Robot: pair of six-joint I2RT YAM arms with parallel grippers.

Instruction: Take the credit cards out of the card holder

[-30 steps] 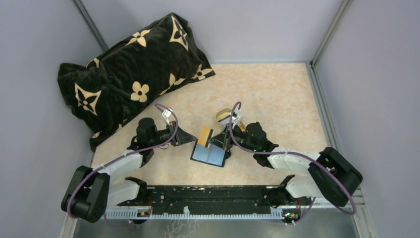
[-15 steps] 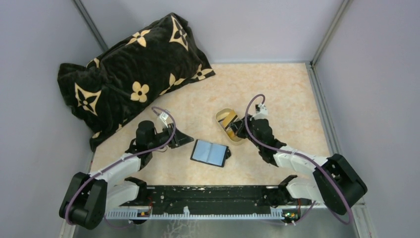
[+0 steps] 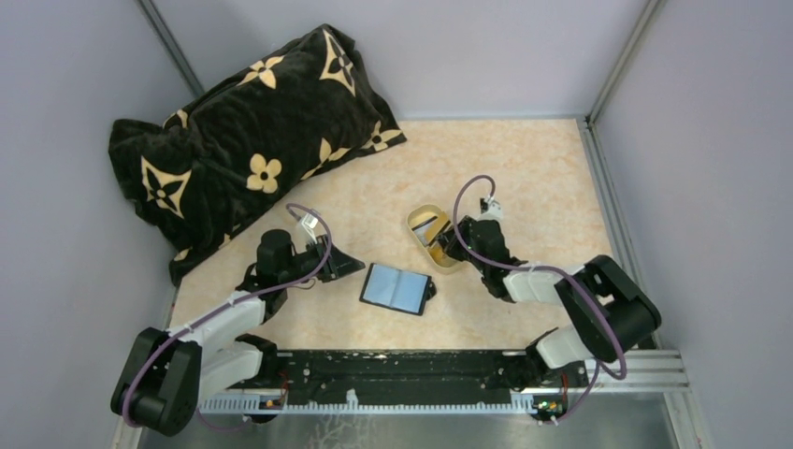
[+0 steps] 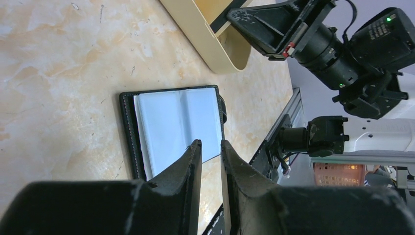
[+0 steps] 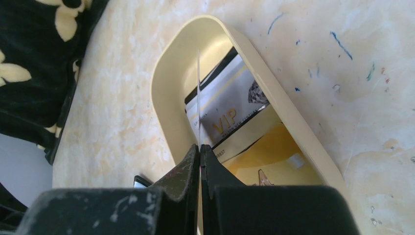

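The right hand [image 5: 199, 145] is pinching a credit card [image 5: 198, 98] that is facing its wrist camera edge-on, so the card's colour and print are not showing. The hand's fingers [image 5: 178, 171] are covering the near end of the tray [image 5: 164, 83] and part of the orange-yellow card [image 5: 266, 154]. The left hand [image 4: 210, 143] is blocking the near edge of the card holder [image 4: 176, 122], and the frame's top is cutting off the tray there. From above, the tray's contents are appearing too small to tell.

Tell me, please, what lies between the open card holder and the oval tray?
Nothing lies there. Only bare marbled tabletop separates the card holder from the tray, and the left wrist view shows this most clearly.
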